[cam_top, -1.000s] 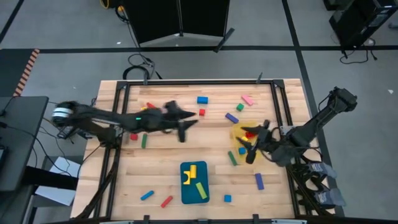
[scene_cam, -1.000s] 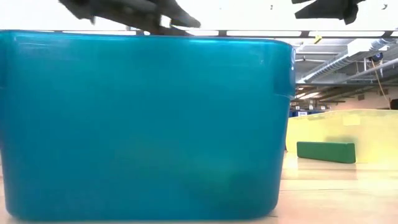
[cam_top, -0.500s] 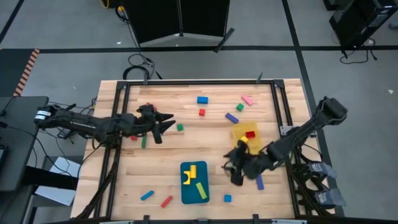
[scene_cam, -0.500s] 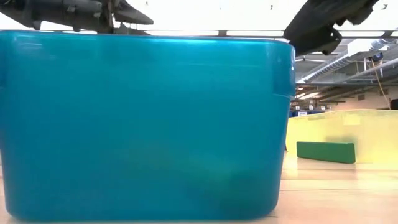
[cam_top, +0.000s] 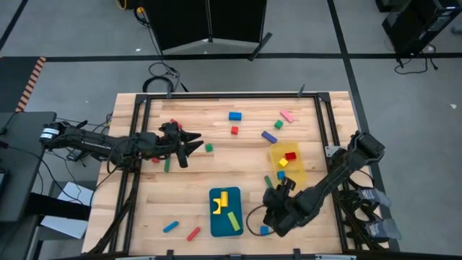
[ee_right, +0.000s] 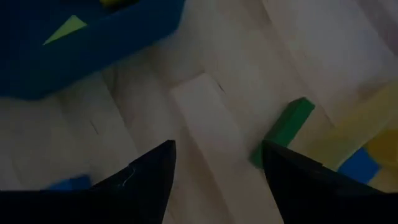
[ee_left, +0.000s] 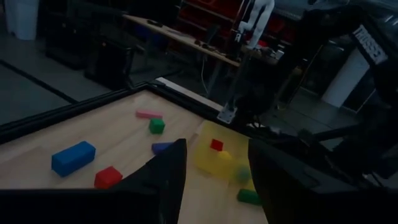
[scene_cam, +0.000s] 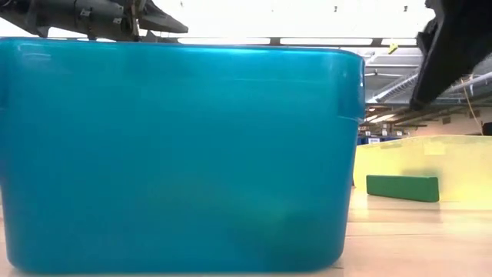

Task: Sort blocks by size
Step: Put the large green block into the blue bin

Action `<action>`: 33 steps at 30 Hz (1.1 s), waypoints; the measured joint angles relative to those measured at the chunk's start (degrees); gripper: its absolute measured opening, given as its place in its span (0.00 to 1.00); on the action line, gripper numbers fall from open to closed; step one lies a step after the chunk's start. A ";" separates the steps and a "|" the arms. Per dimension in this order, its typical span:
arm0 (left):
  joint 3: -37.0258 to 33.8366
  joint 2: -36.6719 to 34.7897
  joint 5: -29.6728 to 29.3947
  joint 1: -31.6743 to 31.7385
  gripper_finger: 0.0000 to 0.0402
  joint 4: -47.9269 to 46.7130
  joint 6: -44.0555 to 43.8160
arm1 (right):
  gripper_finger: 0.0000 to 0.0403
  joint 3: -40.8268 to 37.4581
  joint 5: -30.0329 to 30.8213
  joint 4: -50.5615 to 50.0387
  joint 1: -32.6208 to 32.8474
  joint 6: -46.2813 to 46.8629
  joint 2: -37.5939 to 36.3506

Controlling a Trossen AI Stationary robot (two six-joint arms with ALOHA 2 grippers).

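Beside blue tray point(cam_top: 225, 220), right claw point(cam_top: 264, 217) apart, green bar point(ee_right: 283, 130) ahead, left claw point(cam_top: 189, 146) apart

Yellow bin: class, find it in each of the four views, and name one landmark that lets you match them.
High view: yellow bin, right of centre.
Low view: right side, beyond the blue tray.
Left wrist view: centre, past the fingers.
Right wrist view: right edge only.
Landmark: the green bar next to it.
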 joint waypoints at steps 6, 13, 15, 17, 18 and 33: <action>0.03 0.00 0.62 0.00 0.45 0.05 1.22 | 0.61 0.00 10.53 -0.70 5.73 16.25 6.22; 0.03 0.00 1.53 0.00 0.45 -0.14 3.15 | 0.56 0.00 13.26 -7.56 11.41 35.63 13.09; 0.05 0.00 1.78 0.00 0.45 -0.10 3.62 | 0.55 -0.04 15.18 -9.64 12.24 41.11 14.46; 0.05 0.00 1.78 0.00 0.45 0.07 4.45 | 0.55 -0.02 16.16 -10.28 12.55 43.92 15.56; 0.07 0.00 1.78 0.00 0.45 0.14 4.62 | 0.55 -0.02 16.16 -10.30 12.37 44.42 16.17; 0.07 0.04 2.42 0.00 0.45 0.14 5.30 | 0.55 -0.32 16.07 -9.88 7.98 49.28 20.58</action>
